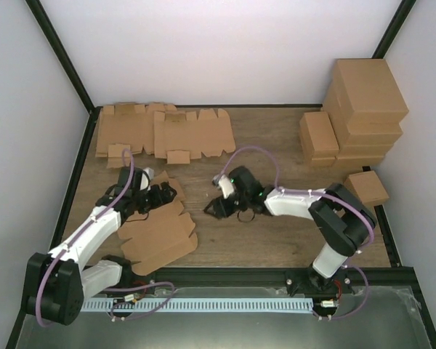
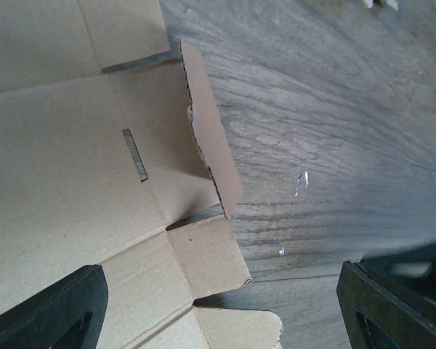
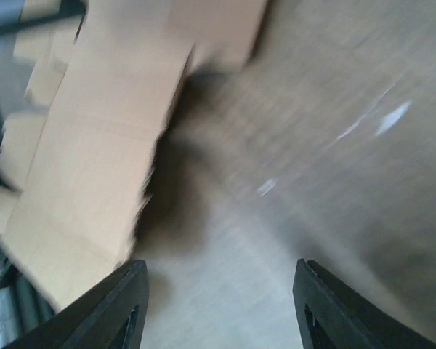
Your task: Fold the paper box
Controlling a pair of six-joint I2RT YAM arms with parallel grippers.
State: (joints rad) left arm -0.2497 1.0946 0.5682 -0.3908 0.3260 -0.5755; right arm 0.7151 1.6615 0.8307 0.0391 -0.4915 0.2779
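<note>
The paper box (image 1: pixel 158 234) is a flat brown die-cut lying at the near left of the table. In the left wrist view (image 2: pixel 73 182) one side flap (image 2: pixel 212 142) stands up from it, and the other flaps lie flat. My left gripper (image 1: pixel 154 195) hovers over the sheet's far end, open and empty; its fingertips (image 2: pixel 51 313) straddle the sheet's right edge. My right gripper (image 1: pixel 229 212) is open and empty over bare table, just right of the sheet. The right wrist view is blurred, with the cardboard (image 3: pixel 94 145) to the left of the open gripper (image 3: pixel 218 313).
A stack of flat brown die-cuts (image 1: pixel 163 131) lies at the back left. Folded brown boxes (image 1: pixel 363 109) are piled at the back right, with one small box (image 1: pixel 367 187) nearer by the right edge. A black frame rail (image 1: pixel 276 275) runs along the near edge.
</note>
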